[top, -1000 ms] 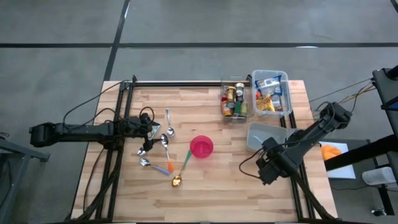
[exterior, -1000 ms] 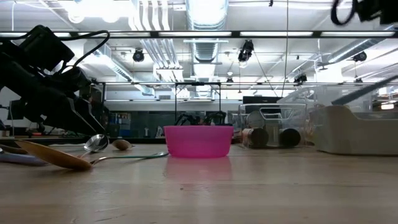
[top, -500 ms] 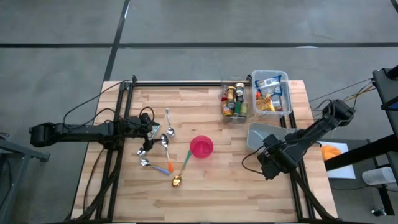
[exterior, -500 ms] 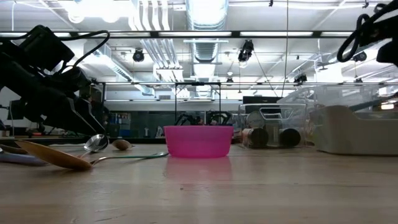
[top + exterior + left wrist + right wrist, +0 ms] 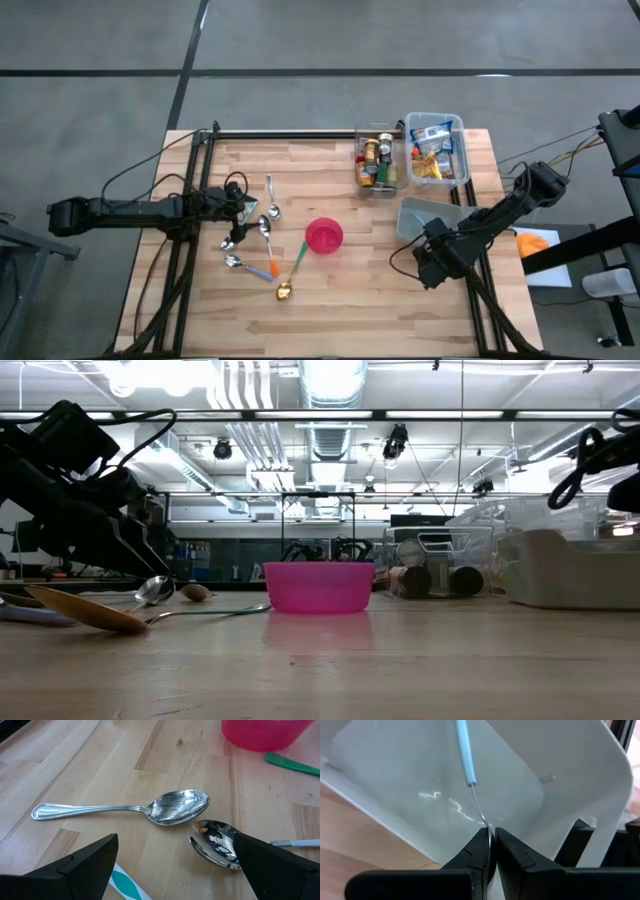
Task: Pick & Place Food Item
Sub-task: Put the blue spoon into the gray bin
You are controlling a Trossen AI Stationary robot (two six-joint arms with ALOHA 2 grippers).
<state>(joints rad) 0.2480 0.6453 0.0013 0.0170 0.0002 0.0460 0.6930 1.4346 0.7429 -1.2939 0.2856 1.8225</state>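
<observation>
Over the grey bin (image 5: 560,795), right end effector (image 5: 490,851) clamps a prob. spoon (image 5: 470,775), blue handle pointing straight away into bin.

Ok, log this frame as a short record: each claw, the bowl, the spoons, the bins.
left claw: open, low over the spoons
right claw: shut on a blue-handled utensil, in front of the grey bin
bowl: pink, upright, mid-table
spoons: scattered left of the bowl
clear bins: far right corner, holding food items
</observation>
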